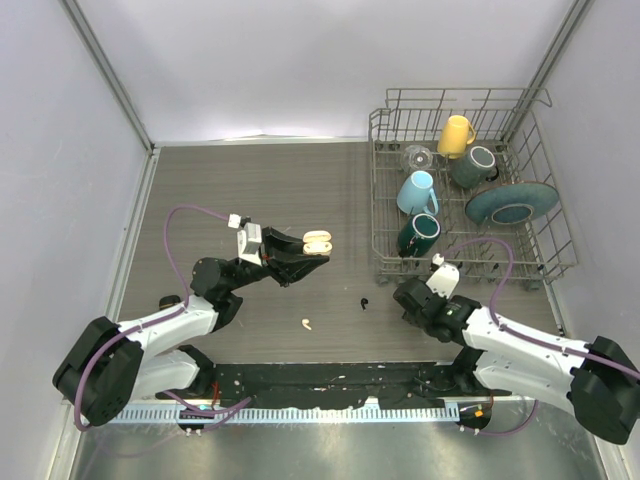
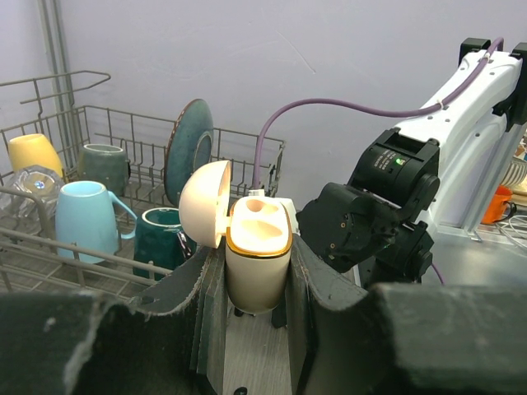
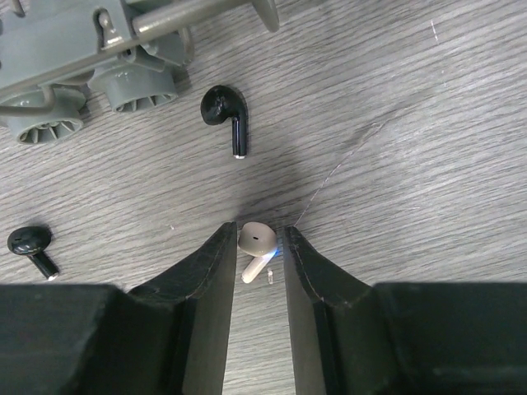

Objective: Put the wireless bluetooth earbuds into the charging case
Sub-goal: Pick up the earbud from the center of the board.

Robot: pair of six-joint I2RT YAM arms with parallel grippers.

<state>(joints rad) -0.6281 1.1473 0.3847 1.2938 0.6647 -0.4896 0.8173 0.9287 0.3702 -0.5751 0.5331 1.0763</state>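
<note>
My left gripper [image 1: 312,254] is shut on the cream charging case [image 1: 317,240] and holds it above the table. In the left wrist view the case [image 2: 258,247] stands upright between the jaws with its lid swung open to the left. My right gripper [image 3: 258,236] is down at the table by the rack's corner, closing on a cream earbud [image 3: 254,242] between its fingertips. Two black earbuds [image 3: 225,108] [image 3: 30,243] lie on the wood beyond it. The top view shows another cream earbud [image 1: 306,323] and a black earbud [image 1: 364,303] on the table between the arms.
A wire dish rack [image 1: 545,270] stands at the back right with a yellow mug [image 1: 456,134], a light blue mug [image 1: 417,191], dark green mugs and a teal plate [image 1: 510,203]. Its grey feet [image 3: 132,82] are close beyond my right gripper. The right arm [image 2: 375,218] fills the left wrist view's right side.
</note>
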